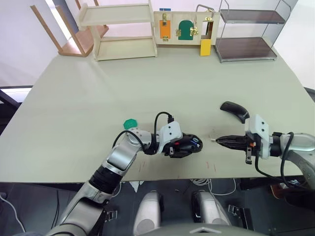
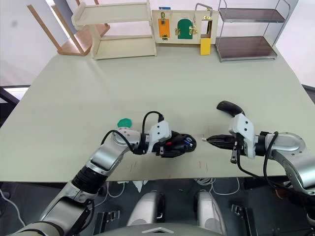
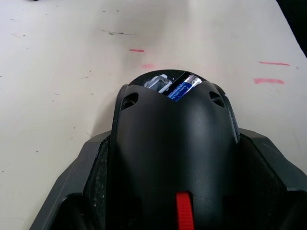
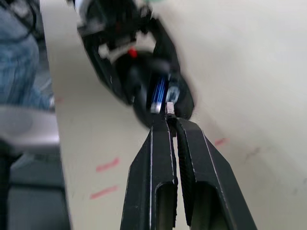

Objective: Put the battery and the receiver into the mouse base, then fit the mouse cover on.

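The black mouse base rests on the table near its front edge, with my left gripper shut on its sides. In the left wrist view the blue battery lies in the base's open bay, beside a silvery slot. My right gripper hovers just right of the base, shut on the tiny receiver, whose tip points at the bay a short gap away. The glossy black mouse cover lies on the table behind the right gripper.
A round green disc lies left of the base. At the table's far edge stand a wooden shelf, a latch board and a wire rack. Small red marks dot the tabletop.
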`<action>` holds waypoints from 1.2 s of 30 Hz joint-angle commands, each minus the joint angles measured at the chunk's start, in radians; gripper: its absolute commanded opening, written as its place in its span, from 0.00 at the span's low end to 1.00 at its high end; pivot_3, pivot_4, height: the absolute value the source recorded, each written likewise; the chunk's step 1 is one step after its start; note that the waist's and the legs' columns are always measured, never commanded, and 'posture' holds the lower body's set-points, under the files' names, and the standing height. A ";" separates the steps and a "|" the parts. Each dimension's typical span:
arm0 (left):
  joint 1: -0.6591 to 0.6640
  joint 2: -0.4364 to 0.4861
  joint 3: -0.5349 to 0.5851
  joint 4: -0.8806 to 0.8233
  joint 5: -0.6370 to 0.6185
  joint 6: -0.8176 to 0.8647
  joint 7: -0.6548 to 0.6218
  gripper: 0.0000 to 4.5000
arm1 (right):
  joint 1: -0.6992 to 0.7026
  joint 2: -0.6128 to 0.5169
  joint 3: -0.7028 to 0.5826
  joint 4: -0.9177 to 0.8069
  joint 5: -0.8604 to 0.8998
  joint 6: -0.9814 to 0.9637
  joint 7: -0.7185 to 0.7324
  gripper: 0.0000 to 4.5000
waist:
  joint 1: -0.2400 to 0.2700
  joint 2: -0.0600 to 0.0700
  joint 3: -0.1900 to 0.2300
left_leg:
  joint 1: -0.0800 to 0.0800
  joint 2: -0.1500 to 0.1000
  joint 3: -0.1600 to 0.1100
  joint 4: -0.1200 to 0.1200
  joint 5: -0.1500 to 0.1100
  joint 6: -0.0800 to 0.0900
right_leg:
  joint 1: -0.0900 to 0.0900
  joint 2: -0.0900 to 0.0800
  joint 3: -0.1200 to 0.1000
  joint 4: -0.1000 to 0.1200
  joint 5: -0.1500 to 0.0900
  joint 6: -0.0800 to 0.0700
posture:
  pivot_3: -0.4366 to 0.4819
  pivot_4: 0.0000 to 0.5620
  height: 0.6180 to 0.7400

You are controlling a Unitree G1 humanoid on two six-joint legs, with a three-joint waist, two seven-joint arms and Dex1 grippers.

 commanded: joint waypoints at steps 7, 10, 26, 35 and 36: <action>-0.049 0.003 -0.044 0.063 0.005 -0.017 -0.089 0.65 | -0.235 0.024 0.075 -0.052 0.042 0.404 -0.197 0.00 | -0.001 0.000 0.000 | 0.000 0.000 0.000 0.000 0.000 0.000 | 0.000 0.000 0.000 0.000 0.000 0.000 | 0.48 0.27 1.00; -0.064 0.006 -0.049 0.082 0.012 -0.023 -0.104 0.65 | -0.343 0.034 0.107 -0.054 0.070 0.553 -0.226 0.00 | -0.001 0.000 0.000 | 0.000 0.000 0.000 0.000 0.000 0.000 | 0.000 0.000 0.000 0.000 0.000 0.000 | 0.48 0.27 1.00; -0.113 -0.013 -0.047 0.177 0.039 -0.097 -0.129 0.65 | -0.861 0.089 0.392 0.270 0.387 1.008 -0.480 0.00 | 0.001 0.000 0.000 | -0.002 -0.001 0.000 0.000 0.000 0.000 | -0.001 -0.003 -0.001 0.000 0.000 -0.001 | 0.48 0.27 1.00; -0.112 -0.032 -0.044 0.194 0.043 -0.109 -0.121 0.65 | -1.131 0.062 0.692 0.534 0.774 1.008 -0.706 0.00 | -0.005 0.001 0.000 | -0.002 -0.002 0.000 0.001 0.000 0.000 | -0.003 -0.004 0.000 0.002 0.000 -0.001 | 0.48 0.27 1.00; -0.111 -0.034 -0.045 0.194 0.044 -0.110 -0.121 0.65 | -1.165 0.065 0.727 0.561 0.825 1.008 -0.735 0.00 | -0.005 0.001 0.000 | -0.003 -0.002 0.001 0.001 0.000 0.000 | -0.003 -0.004 0.000 0.003 0.000 -0.001 | 0.48 0.27 1.00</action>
